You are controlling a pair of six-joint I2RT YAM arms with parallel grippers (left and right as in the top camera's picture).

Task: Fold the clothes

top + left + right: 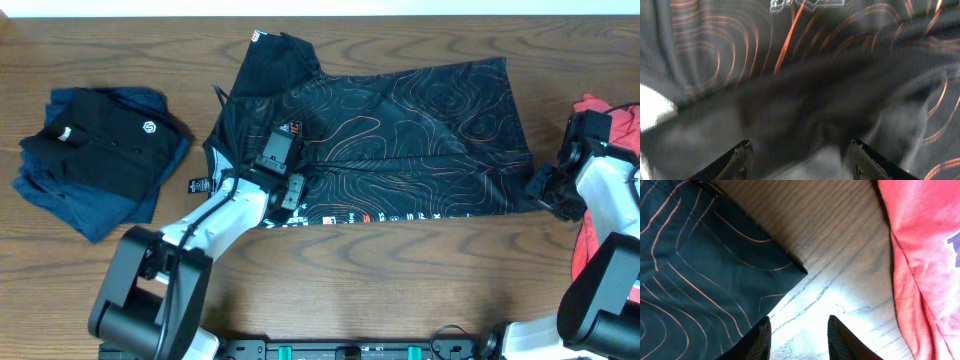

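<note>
Black sports jersey [420, 140] with thin orange contour lines lies spread across the middle of the wooden counter [400, 290], its collar end toward the left, its hem toward the right and one short sleeve [275, 60] angled up toward the far edge. A small orange chest logo [293, 128] shows near the left gripper [283, 160], which sits over the jersey's left portion, while white, red and blue sponsor prints [350, 218] run along the near edge.

The left wrist view is badly motion-blurred; the left gripper's two fingers [740, 160] stand spread wide apart just above dark fabric with orange lines, clasping nothing that can be made out.

At the right end of the counter, the right gripper [550, 190] hangs by the jersey's near right corner [802, 270]. From the wrist, its fingers [760, 340] are parted over bare wood and hold nothing, with the corner just beside them on one side and a red T-shirt [920, 255] on the other.

Well apart at the far left, a folded black polo [110, 150] bearing a small white emblem [145, 127] rests on top of a dark blue garment [90, 215].
</note>
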